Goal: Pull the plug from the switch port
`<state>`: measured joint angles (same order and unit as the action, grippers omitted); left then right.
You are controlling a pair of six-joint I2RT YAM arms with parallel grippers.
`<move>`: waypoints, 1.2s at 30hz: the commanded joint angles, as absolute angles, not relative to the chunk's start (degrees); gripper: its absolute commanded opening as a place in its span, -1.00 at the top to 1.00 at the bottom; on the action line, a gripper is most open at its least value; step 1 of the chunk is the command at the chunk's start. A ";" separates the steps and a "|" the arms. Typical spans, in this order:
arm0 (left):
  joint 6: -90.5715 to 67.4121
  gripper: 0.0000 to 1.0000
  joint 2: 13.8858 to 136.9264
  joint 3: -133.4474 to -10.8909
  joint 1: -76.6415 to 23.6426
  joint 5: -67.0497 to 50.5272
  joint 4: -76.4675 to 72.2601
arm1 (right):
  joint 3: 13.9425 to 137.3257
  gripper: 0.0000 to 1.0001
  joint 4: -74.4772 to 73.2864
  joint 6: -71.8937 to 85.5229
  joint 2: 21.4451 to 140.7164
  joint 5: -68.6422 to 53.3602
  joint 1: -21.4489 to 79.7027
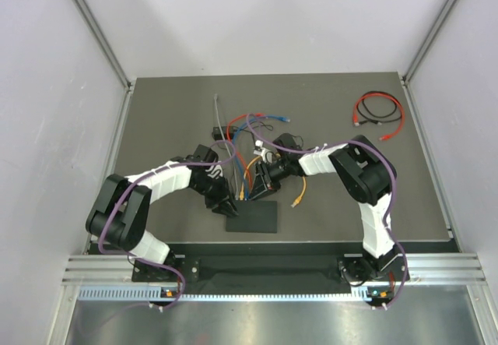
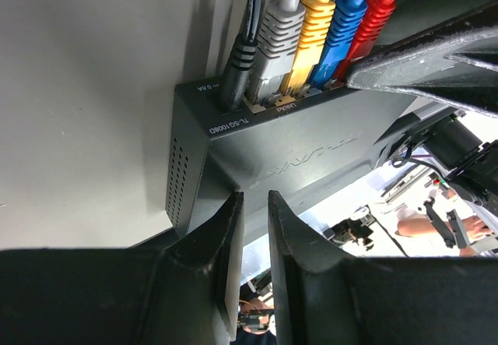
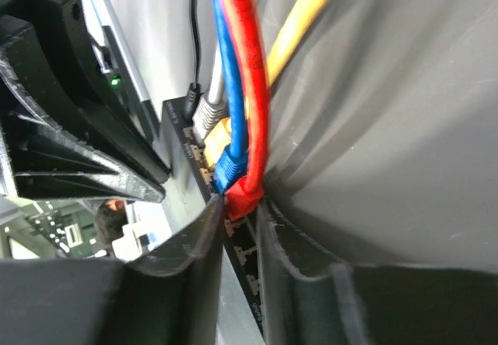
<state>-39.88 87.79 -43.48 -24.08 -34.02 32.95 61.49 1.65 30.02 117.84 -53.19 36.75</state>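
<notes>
Two right fingers (image 3: 198, 244) flank the red plug (image 3: 245, 195) in the switch (image 3: 180, 136).

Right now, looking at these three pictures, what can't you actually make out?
The cabled edge of the switch: top external view, too small to pick out.
Whether the left claw truly pinches the switch: left wrist view, the contact is in shadow.
Whether the right claw already squeezes the red plug: right wrist view, too tight to tell.
Where the red plug enters the switch: left wrist view, hidden by the right claw.
</notes>
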 commanded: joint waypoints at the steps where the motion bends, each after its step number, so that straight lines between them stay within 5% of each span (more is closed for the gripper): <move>1: -39.81 0.51 88.59 -43.68 -23.99 -31.64 30.50 | 61.00 0.62 0.18 26.54 119.88 -51.07 37.97; 6: -39.90 0.51 88.68 -43.68 -23.99 -31.73 30.50 | 61.17 1.00 0.18 27.86 120.15 -48.34 38.06; 22: -38.94 0.54 90.97 -44.21 -24.52 -29.88 34.01 | 50.54 1.00 30.91 56.15 118.56 -42.62 36.83; 29: -38.41 0.54 91.06 -44.65 -24.43 -29.79 34.28 | 57.73 1.00 6.83 36.24 112.34 -29.99 37.70; 36: -38.50 0.54 91.49 -45.00 -24.61 -30.23 33.93 | 61.61 1.00 0.35 25.05 108.19 -21.70 37.97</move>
